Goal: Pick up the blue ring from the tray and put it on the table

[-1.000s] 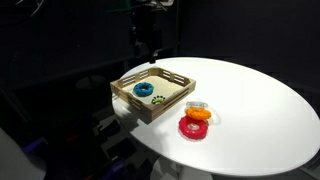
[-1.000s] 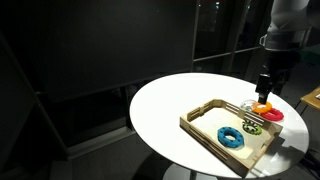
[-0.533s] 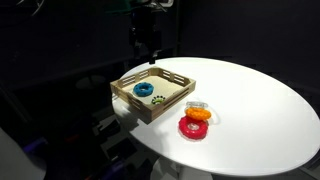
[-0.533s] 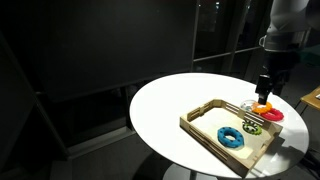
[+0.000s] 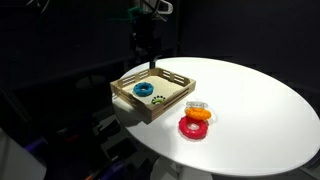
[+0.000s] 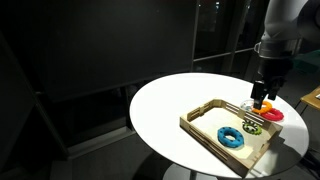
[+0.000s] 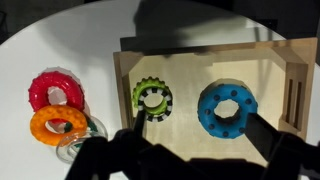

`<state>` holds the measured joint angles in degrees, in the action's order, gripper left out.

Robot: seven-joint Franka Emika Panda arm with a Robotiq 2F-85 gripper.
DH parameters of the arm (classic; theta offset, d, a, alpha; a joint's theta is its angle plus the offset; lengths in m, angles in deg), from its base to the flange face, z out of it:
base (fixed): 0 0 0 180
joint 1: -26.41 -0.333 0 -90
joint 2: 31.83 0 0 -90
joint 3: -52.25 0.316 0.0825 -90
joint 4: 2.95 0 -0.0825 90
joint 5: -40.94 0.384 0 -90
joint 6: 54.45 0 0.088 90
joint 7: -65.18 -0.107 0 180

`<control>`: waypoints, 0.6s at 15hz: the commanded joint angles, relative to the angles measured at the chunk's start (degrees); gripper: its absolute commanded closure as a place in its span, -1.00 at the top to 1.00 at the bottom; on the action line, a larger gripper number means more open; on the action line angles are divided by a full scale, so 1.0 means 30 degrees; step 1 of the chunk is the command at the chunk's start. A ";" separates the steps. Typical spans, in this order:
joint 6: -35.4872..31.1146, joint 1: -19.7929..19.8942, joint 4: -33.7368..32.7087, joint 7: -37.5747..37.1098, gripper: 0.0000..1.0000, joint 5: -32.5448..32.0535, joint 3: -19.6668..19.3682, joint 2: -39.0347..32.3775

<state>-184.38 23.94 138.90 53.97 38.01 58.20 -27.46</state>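
Gripper point(image 5: 150, 58) hangs over the far rim of the tray point(image 5: 170, 104), not down inside it. The height looks deliberate: my guess is it clears the raised slotted wall before any descent.

Wrist view: the fingers point(image 7: 265, 138) are spread wide with nothing between them. They show as two dark shapes at the bottom of the picture, one under the green ring point(image 7: 152, 99) and one to the outer side of the blue ring point(image 7: 229, 109). The gap looks roughly lined up with the blue ring but is not centred on it.

The blue ring lies flat on the pale base of the tray, apart from the green ring beside it and clear of the walls. It is untouched, and that position leaves room for a finger on either side.

The red ring point(image 7: 55, 92) and orange ring point(image 7: 60, 122) sit outside the tray on the table point(image 5: 250, 110), touching or overlapping each other. Something clear lies under the orange one; I cannot tell what it is. They are well away from the approach line.

Against half a second ago:
- In an exterior view the gripper point(image 6: 261, 98) has shifted slightly toward the tray, with the arm above it leaning over a little.
- The finger spread seems the same, though both exterior views are too small to be sure.
- The rings and tray have not moved.

Judgement: this is the approach stage. The pick is not begun, and the gripper needs to move further over the ring.
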 commanded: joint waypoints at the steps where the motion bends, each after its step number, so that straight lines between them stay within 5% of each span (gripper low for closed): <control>1: -0.1379 -0.0358 -0.0404 -0.0427 1.00 -0.0095 0.0007 -0.1340; 9: -0.4961 -0.1025 -0.0395 -0.0677 1.00 -0.0503 -0.0204 -0.3945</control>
<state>-196.93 21.59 138.85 53.84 38.01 58.20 -36.72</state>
